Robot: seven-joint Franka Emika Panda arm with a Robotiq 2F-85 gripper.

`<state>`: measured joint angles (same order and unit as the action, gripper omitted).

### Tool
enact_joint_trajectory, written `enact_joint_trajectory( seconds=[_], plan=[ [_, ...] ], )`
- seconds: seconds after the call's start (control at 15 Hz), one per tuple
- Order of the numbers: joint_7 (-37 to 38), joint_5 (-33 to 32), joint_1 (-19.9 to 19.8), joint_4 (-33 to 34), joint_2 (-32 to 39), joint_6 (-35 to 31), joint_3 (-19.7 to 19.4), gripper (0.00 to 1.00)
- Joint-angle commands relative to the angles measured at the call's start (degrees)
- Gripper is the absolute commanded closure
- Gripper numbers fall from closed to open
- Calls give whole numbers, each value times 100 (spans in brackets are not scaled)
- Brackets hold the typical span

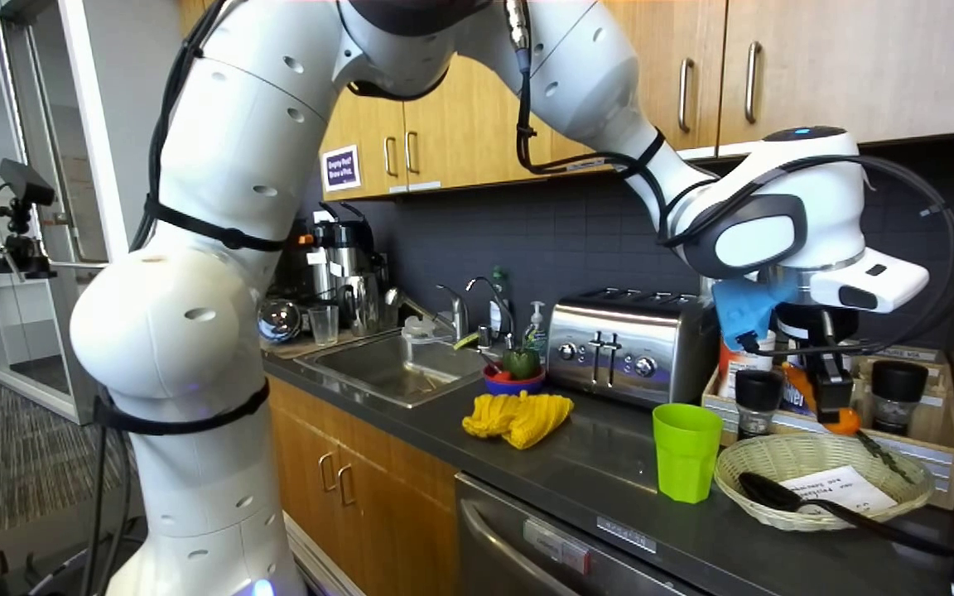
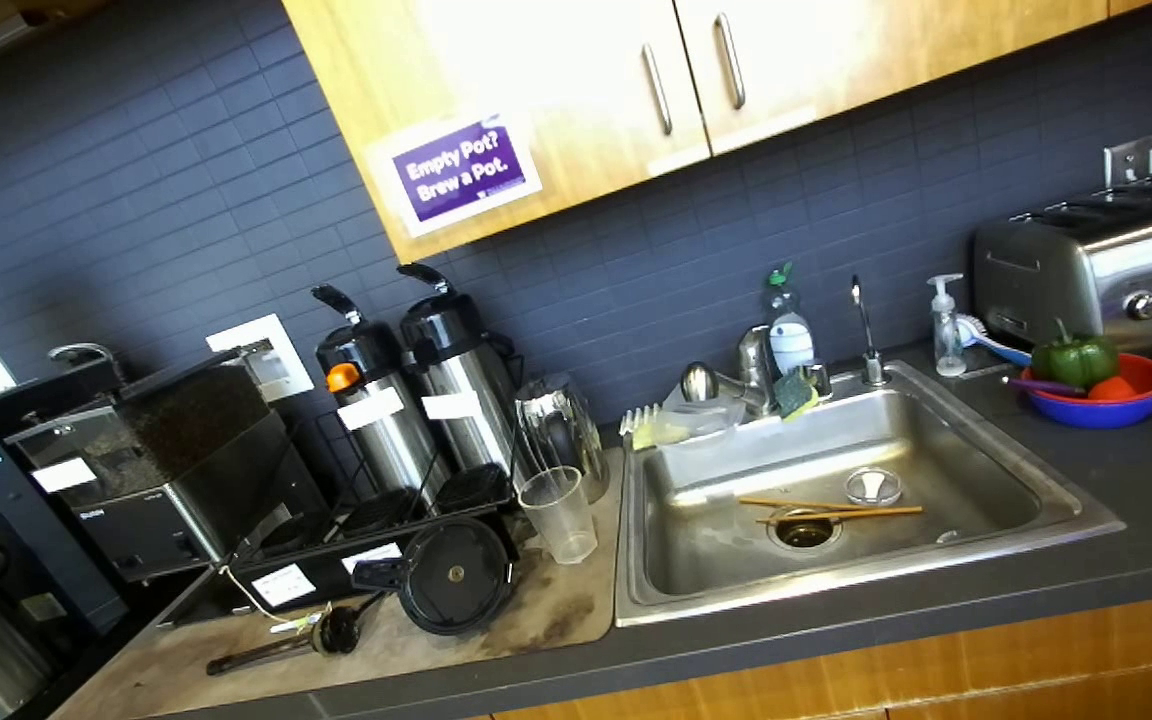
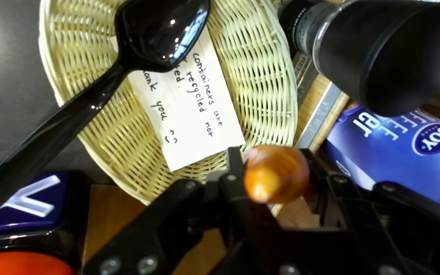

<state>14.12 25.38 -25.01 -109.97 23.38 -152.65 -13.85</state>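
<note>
My gripper [image 1: 833, 406] is shut on an orange carrot [image 3: 277, 173]. In the wrist view the carrot sits between both fingertips with its rounded tip towards the camera. In an exterior view its orange body [image 1: 844, 423] and a dark green stalk [image 1: 883, 457] slant down to the right. The gripper is above the back of a pale wicker basket [image 1: 825, 451], which also shows in the wrist view [image 3: 269, 76]. A handwritten note [image 3: 204, 114] and the bowl of a black spoon [image 3: 162, 30] lie in the basket. The spoon's handle sticks out over the rim.
A lime green cup [image 1: 686, 454] stands beside the basket. Behind are a wooden organizer [image 1: 937, 463] and black-capped grinders [image 1: 757, 397]. A toaster [image 1: 618, 348], yellow cloth [image 1: 518, 418], a blue-red bowl [image 2: 1101, 408] with vegetables and a sink [image 2: 1016, 490] are further along.
</note>
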Motion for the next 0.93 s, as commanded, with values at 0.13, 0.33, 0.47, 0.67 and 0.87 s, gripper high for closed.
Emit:
enact_joint_trajectory(
  seconds=[0.13,0.33,0.47,0.67,0.87],
  plan=[
    [38,74,107,-478,-405,-209,-28,86],
    [68,81,130,-616,-481,-234,-33,86],
    [62,84,133,-659,-492,-217,-30,86],
    [52,80,129,-638,-465,-177,-30,86],
    [58,58,129,-562,-394,-95,-30,74]
  ],
)
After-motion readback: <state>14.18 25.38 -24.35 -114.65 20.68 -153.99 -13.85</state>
